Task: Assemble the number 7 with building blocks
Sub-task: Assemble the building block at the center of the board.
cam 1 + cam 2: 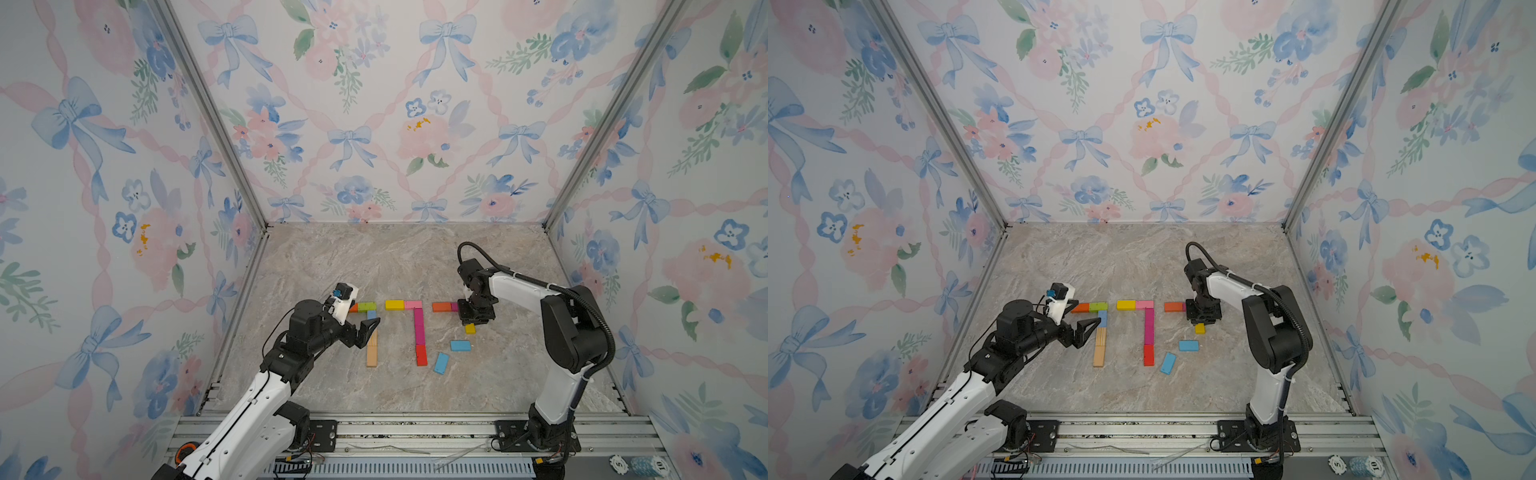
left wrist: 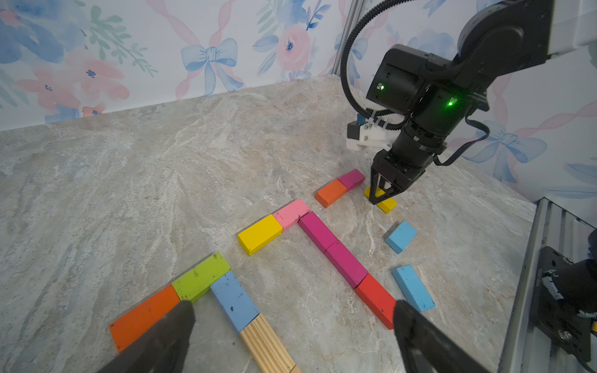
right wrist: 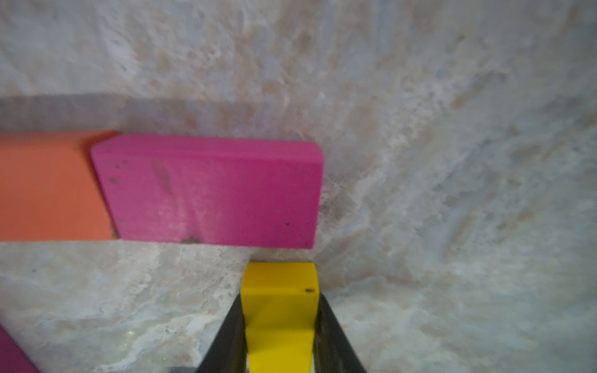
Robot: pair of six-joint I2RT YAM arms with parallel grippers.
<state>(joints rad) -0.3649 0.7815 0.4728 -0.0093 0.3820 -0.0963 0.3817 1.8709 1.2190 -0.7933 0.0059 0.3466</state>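
The right gripper (image 3: 280, 298) is squeezing a yellow block (image 3: 279, 339) tight between its two black fingers. That block is sitting low by the table (image 1: 374, 257). I cannot tell if it is touching the table. Its short end is just beside the long side of a magenta block (image 3: 210, 190), with a thin gap showing. The magenta block is touching an orange block (image 3: 48, 187) end to end. The left gripper (image 1: 365, 334) is hanging wide open, holding nothing, over the stem of the left seven shape.

The building blocks (image 1: 419, 332) are lying in the near half of the table, well apart from both side walls. Lots of bare marble is lying open between them and the back wall (image 1: 395, 124). A metal rail (image 1: 415, 430) is running along the front edge.

Fifteen blocks are showing: three magenta, three blue, two orange, two yellow, two plain wood, one green, one pink and one red. Two light blue blocks (image 1: 460, 345) are lying loose, near the middle seven's foot.
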